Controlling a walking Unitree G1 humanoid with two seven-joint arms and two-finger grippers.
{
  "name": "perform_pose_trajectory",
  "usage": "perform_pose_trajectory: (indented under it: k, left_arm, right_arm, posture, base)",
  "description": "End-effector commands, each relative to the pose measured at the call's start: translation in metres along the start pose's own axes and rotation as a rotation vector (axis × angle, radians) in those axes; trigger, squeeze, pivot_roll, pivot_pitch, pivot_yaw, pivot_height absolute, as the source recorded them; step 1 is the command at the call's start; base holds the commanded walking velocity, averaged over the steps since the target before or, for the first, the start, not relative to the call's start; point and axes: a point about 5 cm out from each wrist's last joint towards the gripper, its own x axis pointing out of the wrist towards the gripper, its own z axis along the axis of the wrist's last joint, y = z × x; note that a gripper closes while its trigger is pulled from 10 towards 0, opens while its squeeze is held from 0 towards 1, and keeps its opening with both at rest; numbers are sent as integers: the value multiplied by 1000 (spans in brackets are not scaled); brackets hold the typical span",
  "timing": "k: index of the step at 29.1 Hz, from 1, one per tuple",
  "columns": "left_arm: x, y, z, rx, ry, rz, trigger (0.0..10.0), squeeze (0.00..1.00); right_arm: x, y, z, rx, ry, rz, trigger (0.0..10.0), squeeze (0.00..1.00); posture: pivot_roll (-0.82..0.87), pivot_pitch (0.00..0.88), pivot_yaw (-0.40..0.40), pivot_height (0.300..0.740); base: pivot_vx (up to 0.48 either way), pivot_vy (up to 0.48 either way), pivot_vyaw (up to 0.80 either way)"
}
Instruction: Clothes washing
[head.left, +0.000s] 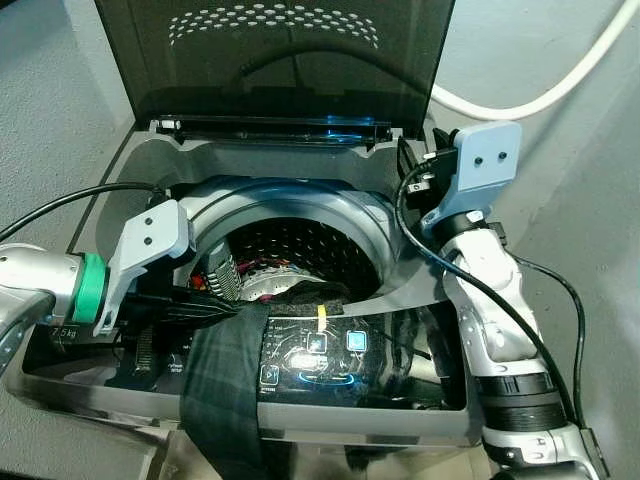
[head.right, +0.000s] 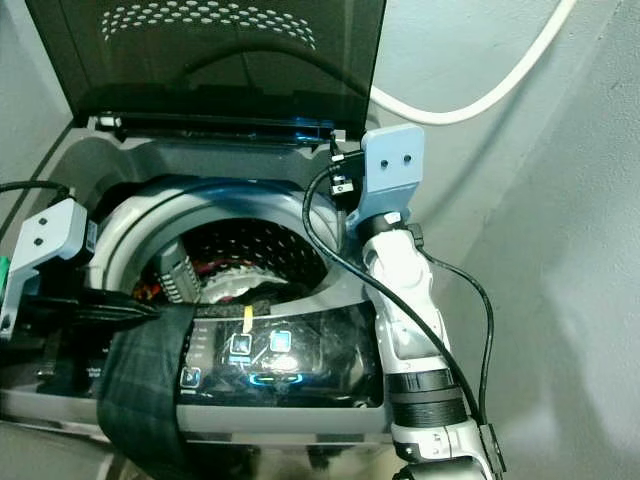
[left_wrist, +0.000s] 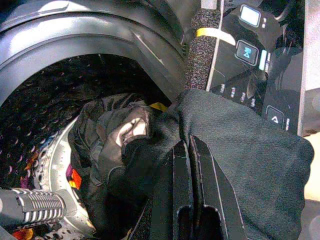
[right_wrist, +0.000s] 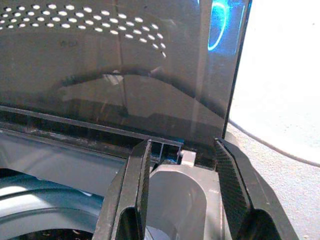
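Loading step: left pincer (left_wrist: 192, 150) closed on dark garment (left_wrist: 240, 150) draped over control panel (head.left: 330, 350); drum (head.left: 290, 250) at 12 o'clock. Right pincer (right_wrist: 182, 170) open near lid (right_wrist: 115, 65). Next: carry garment into drum.

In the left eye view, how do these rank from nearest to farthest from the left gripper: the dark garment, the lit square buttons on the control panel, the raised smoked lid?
1. The dark garment, draped over the washer's front edge, clamped in the left gripper.
2. The lit square buttons, on the control panel towards the robot's right.
3. The raised smoked lid, upright at the back.
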Motion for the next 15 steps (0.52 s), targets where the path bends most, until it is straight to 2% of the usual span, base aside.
perform_pose_trajectory:
  k: [1,6,7,9,10,11,13,15]
  left_arm:
    - [7,-7,-14,-51,47,-65,0,0]
    - [6,-1,-14,-37,44,-19,0,0]
    - [5,10,-12,-11,39,55,745,0]
    - [5,10,-12,-11,39,55,745,0]
    - [2,31,-6,41,23,213,10000,0]
    - [-5,60,5,107,-5,426,10000,0]
    - [-5,60,5,107,-5,426,10000,0]
    - [-16,97,26,212,-69,718,10000,0]
  right_arm:
    - [-2,1,-3,-2,9,4,10000,0]
    - [-2,1,-3,-2,9,5,10000,0]
    - [-2,2,-3,-2,9,7,10000,0]
    - [-2,2,-3,-2,9,7,10000,0]
    - [-2,2,-3,-2,9,10,10000,0]
    - [-2,4,-3,-1,8,16,10000,0]
    - [-2,4,-3,-1,8,16,10000,0]
    - [-2,7,-4,0,9,26,10000,0]
  posture:
    - [131,93,101,740]
    - [131,93,101,740]
    - [131,88,97,740]
    - [131,88,97,740]
    - [134,84,95,740]
    - [135,89,89,740]
    - [135,89,89,740]
    - [134,91,88,740]
  base:
    - [0,0,0]
    - [0,0,0]
    - [0,0,0]
    - [0,0,0]
    - [0,0,0]
    - [0,0,0]
    - [0,0,0]
    - [0,0,0]
